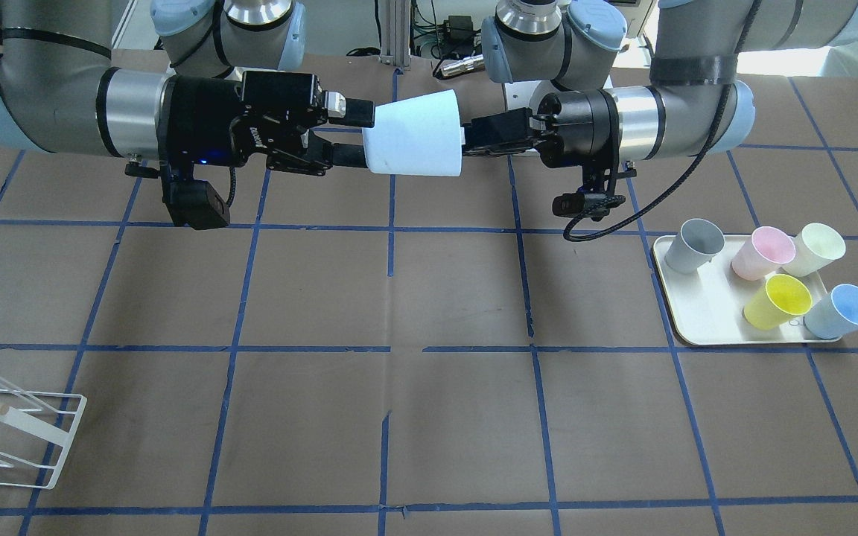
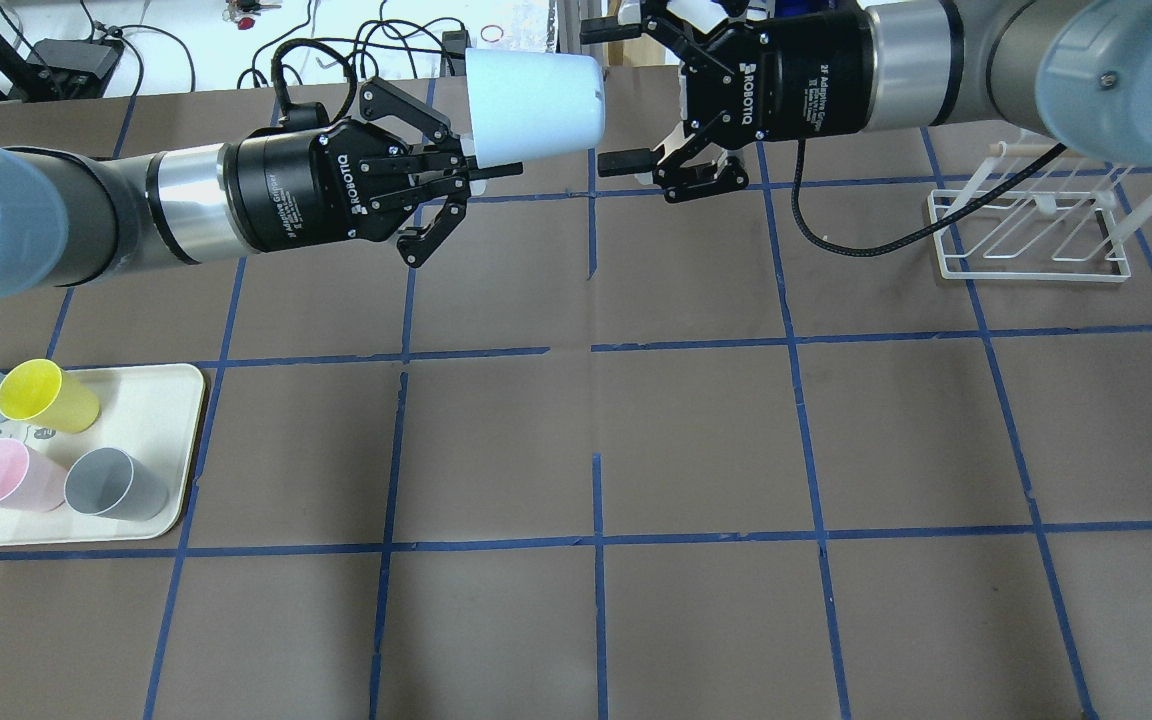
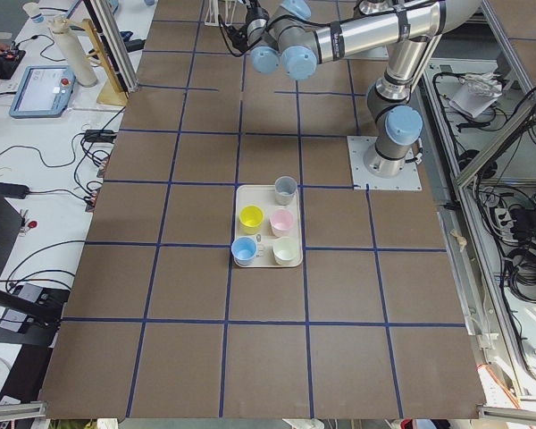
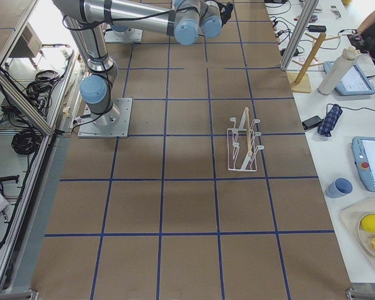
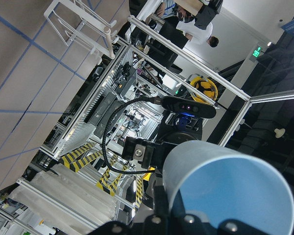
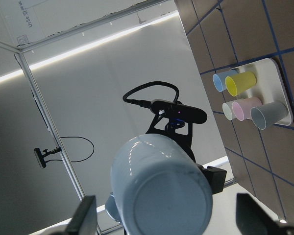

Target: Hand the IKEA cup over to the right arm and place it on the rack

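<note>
The pale blue IKEA cup (image 1: 418,138) hangs on its side in mid-air over the far middle of the table, and also shows in the overhead view (image 2: 534,100). My left gripper (image 1: 476,135), on the arm with the looped black cable, is shut on the cup's rim wall; its wrist view looks into the open mouth (image 5: 235,196). My right gripper (image 1: 360,134) is open, with a finger on each side of the cup's narrow base (image 6: 161,196) and a gap between each finger and the cup. The white wire rack (image 2: 1031,235) stands on the table below the right arm.
A cream tray (image 1: 697,313) at my left holds grey (image 1: 693,246), pink, cream, yellow and a second blue cup (image 1: 842,311). Brown paper with blue tape lines covers the table. The left arm's black cable (image 1: 608,216) loops below its wrist.
</note>
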`<state>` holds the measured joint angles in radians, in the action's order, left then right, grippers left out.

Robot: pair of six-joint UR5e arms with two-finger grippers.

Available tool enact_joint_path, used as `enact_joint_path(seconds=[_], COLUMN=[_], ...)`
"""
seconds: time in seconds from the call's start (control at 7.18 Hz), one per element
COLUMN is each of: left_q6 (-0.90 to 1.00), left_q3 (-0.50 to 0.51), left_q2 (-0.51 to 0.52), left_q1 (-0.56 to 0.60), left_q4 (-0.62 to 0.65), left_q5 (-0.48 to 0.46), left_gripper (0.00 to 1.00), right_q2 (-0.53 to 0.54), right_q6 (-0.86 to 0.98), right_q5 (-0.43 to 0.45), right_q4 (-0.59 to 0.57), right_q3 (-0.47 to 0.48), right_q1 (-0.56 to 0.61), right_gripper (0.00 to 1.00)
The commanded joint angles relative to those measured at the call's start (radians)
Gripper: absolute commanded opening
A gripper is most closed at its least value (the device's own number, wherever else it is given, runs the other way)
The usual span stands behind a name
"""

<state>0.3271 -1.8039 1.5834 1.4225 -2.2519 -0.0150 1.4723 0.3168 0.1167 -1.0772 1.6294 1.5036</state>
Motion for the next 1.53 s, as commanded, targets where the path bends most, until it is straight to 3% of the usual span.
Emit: enact_joint_path(seconds=[0.0, 0.84, 0.98, 1.25, 1.39], left_q6=[0.001, 0.0, 0.0, 0.0, -0.002], left_q3=[0.0, -0.002, -0.002, 0.0, 0.0], left_q2=[0.004, -0.006, -0.009, -0.011, -0.014], left_q1=[0.018, 0.018, 0.018, 0.016, 0.016], left_q4=[0.0, 0.0, 0.0, 0.0, 0.0], left_q5=[0.024, 0.024, 0.026, 0.026, 0.026], left_gripper=[0.0, 0.0, 0.0, 0.0, 0.0], right_q2=[-0.012, -0.003, -0.001, -0.003, -0.001], right_q6=[-0.004, -0.031, -0.031, -0.031, -0.031], right_q5=[0.0, -0.017, -0.017, -0.017, -0.017], right_q4=[-0.009, -0.013, -0.012, -0.013, -0.013], right_q3=[0.0, -0.009, -0.009, -0.009, -0.011], right_q1=[0.009, 0.009, 0.009, 0.009, 0.009], right_gripper=[1.0, 0.95, 0.92, 0.71, 0.66])
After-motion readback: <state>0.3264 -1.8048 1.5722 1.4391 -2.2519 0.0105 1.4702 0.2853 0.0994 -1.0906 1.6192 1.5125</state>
